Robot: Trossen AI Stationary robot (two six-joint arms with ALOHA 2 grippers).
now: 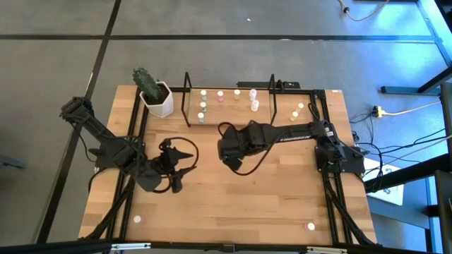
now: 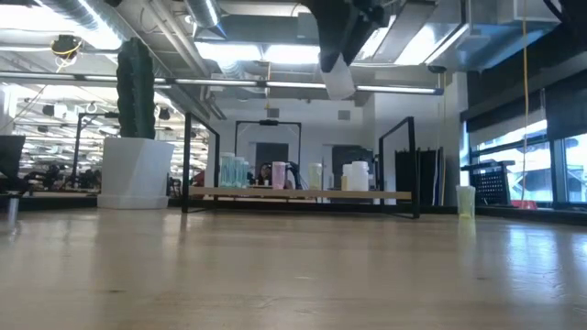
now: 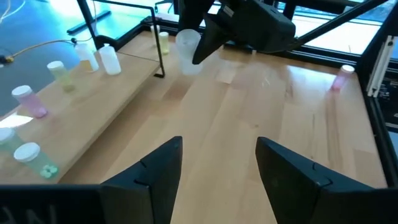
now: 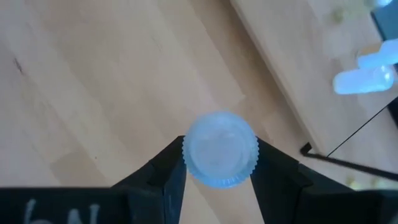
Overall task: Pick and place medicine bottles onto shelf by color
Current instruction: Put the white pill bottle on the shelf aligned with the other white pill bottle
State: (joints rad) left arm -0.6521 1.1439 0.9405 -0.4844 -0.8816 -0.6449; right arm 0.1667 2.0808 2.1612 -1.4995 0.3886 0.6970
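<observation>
Your right gripper (image 4: 219, 163) has its two dark fingers clamped on either side of one white-topped medicine bottle (image 4: 220, 149), whose ribbed cap fills the space between them in the right wrist view. From above, that gripper sits over the middle of the table (image 1: 233, 204), in front of the shelf (image 1: 229, 102), and the low view shows the bottle hanging well clear of the wood.

On the shelf you can count seven bottles: three green ones (image 1: 202, 106) in a column at its left end, one pink, one yellowish one (image 1: 237, 93) near the middle, and two white ones (image 1: 253, 99) toward the right.

Off the shelf, two yellow bottles (image 1: 296, 111) stand just beside its right end loop. Two more pink bottles stand near the table's front edge, well apart: one at the front left (image 1: 137, 219), one at the front right (image 1: 310, 226).

Your left gripper (image 1: 180, 169) waits over the left half of the table with its fingers spread and nothing between them, pointing toward the right arm.

One white hexagonal pot with a cactus (image 1: 156, 95) stands at the back left, just beside the shelf's left end.
</observation>
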